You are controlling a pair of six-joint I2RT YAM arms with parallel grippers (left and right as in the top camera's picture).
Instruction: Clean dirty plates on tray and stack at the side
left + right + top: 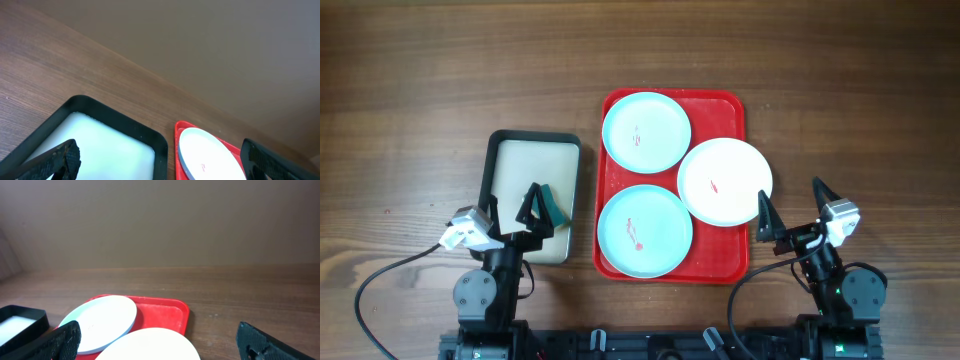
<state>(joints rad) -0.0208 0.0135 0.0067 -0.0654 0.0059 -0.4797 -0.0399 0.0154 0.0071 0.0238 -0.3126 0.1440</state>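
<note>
Left gripper (515,207) spread wide and empty over the dark-rimmed grey pan (535,137); right gripper (790,205) likewise wide, empty, just beside the tray (722,108). Tray is smooth red plastic, rounded corners, long axis running away from the robot on the wood-grain worktop (420,100). On it, round and shallow (each smeared red at centre): far blue plate (646,130), near blue plate (644,232), white plate (725,182) overhanging the right rim.
</note>
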